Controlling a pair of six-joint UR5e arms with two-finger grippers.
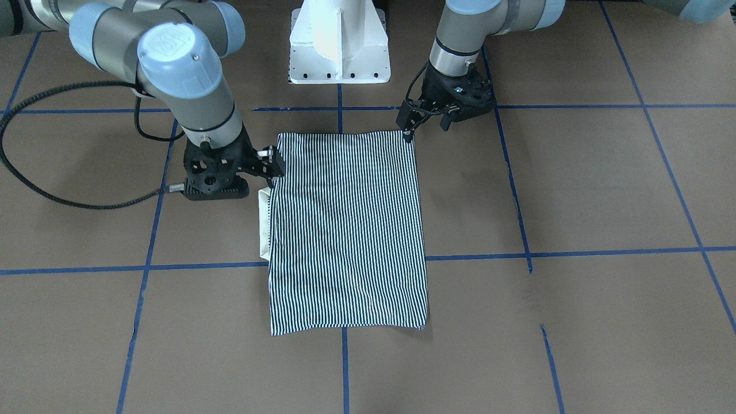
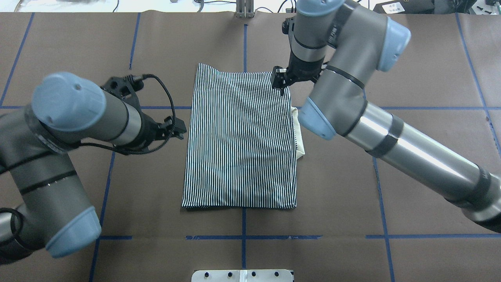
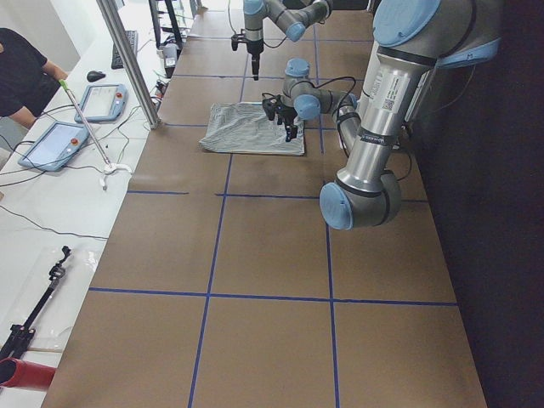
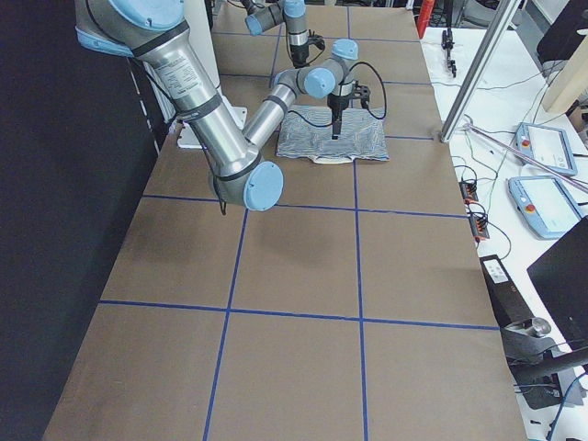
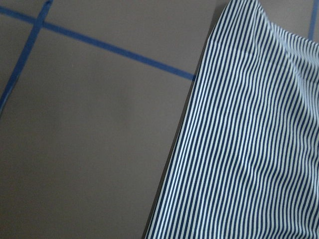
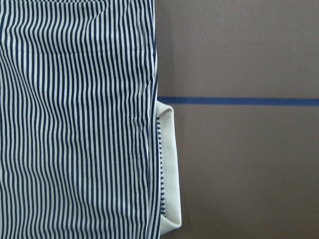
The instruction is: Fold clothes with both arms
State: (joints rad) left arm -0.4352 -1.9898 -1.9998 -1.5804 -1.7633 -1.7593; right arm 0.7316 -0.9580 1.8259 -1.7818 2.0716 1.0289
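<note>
Left tool (image 1: 426, 127) hangs to one side of the white stand (image 1: 339, 43), fingers spread and empty; the right tool (image 1: 275, 164) hangs to the other side, and I cannot tell if it is closed. The striped shirt (image 1: 348, 230) lies flat on the desk (image 1: 575, 190) just out from the stand. It looks soft, light and floppy, so pinching both corners farthest from the stand seems best.

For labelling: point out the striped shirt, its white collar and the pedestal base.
striped shirt (image 2: 238, 137), overhead view, centre of folded panel
white collar (image 6: 168, 167), right wrist view, middle of protruding strip
pedestal base (image 1: 339, 46), front-facing view, central upright
</note>
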